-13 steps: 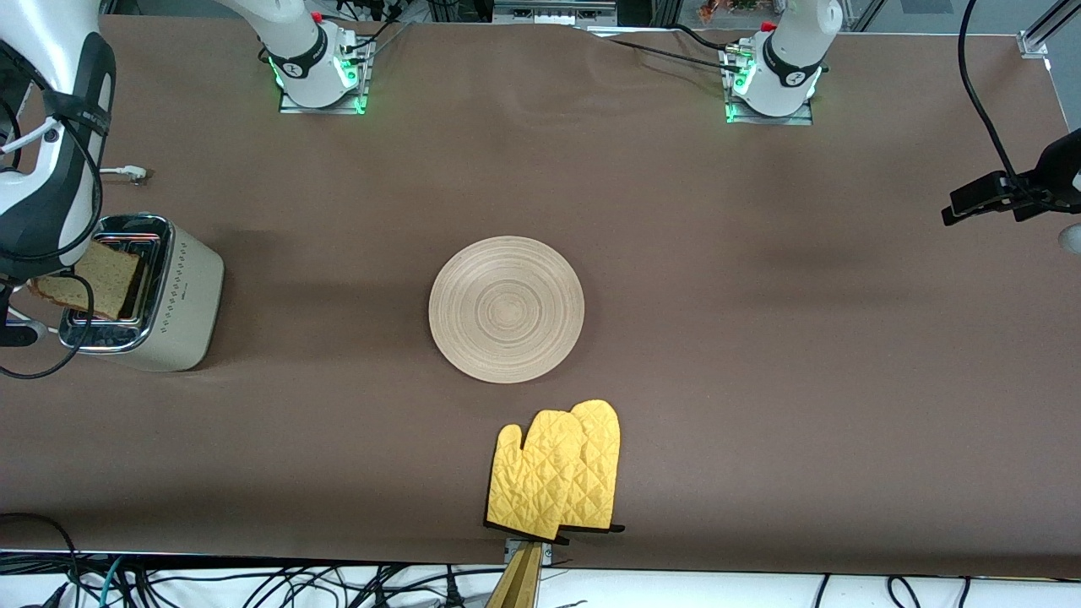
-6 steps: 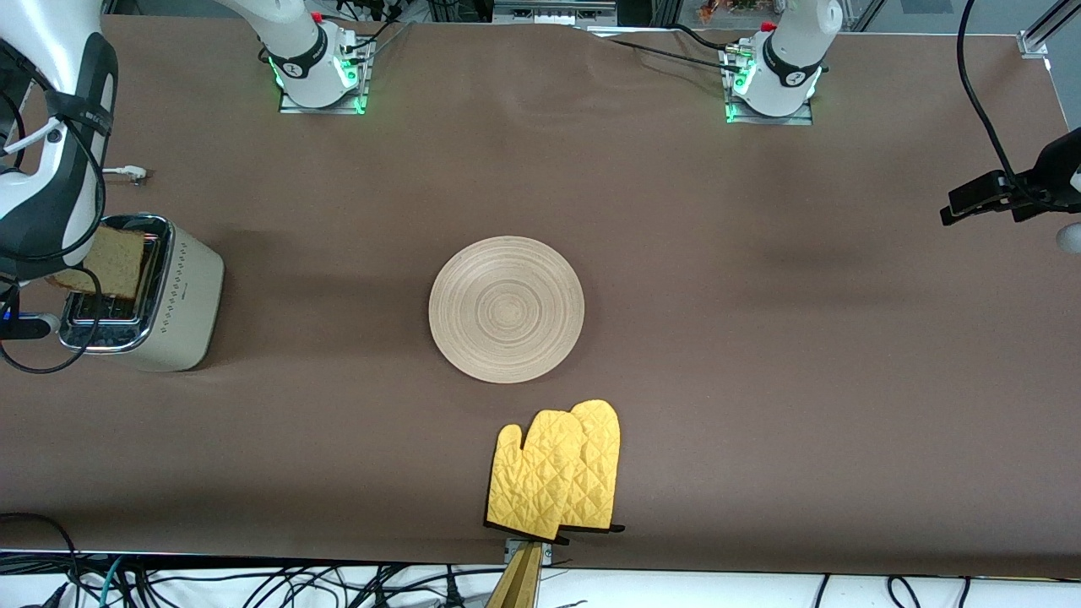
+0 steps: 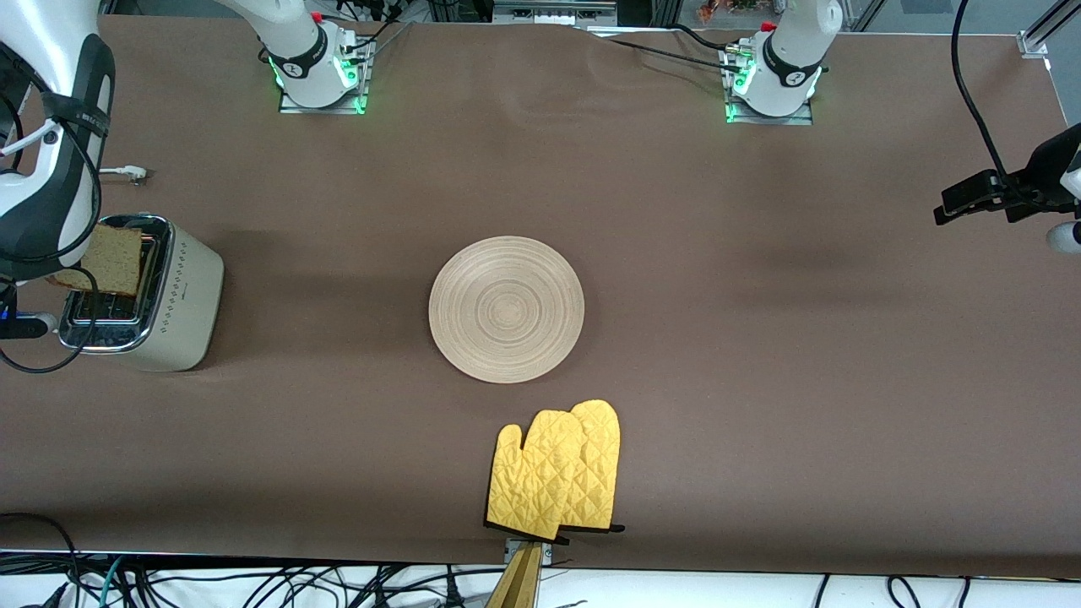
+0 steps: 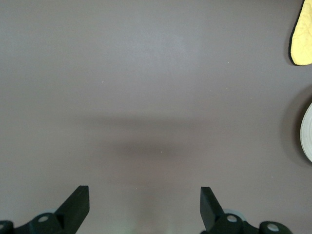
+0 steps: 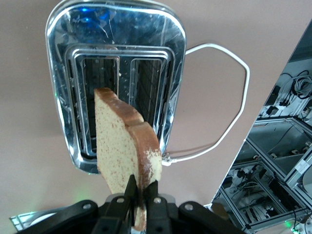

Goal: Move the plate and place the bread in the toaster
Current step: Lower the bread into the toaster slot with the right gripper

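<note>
My right gripper (image 5: 141, 195) is shut on the crust edge of the bread (image 5: 124, 146), a speckled brown slice. It holds the slice upright just above the slots of the cream toaster (image 5: 168, 63). In the front view the bread (image 3: 110, 257) hangs over the chrome top of the toaster (image 3: 181, 295) at the right arm's end of the table, and the arm hides the gripper. The round beige plate (image 3: 507, 309) lies empty at the table's middle. My left gripper (image 4: 145, 204) is open and empty, high over the left arm's end of the table (image 3: 958, 203).
A pair of yellow oven mitts (image 3: 557, 473) lies nearer to the front camera than the plate, by the table's edge. The toaster's white cord (image 5: 234, 112) loops on the cloth beside the toaster. The plate's rim (image 4: 307, 134) and a mitt (image 4: 302, 39) show in the left wrist view.
The bread has moved along the toaster top, away from the front camera, and stands more upright. The left gripper has drifted slightly toward the table's middle.
</note>
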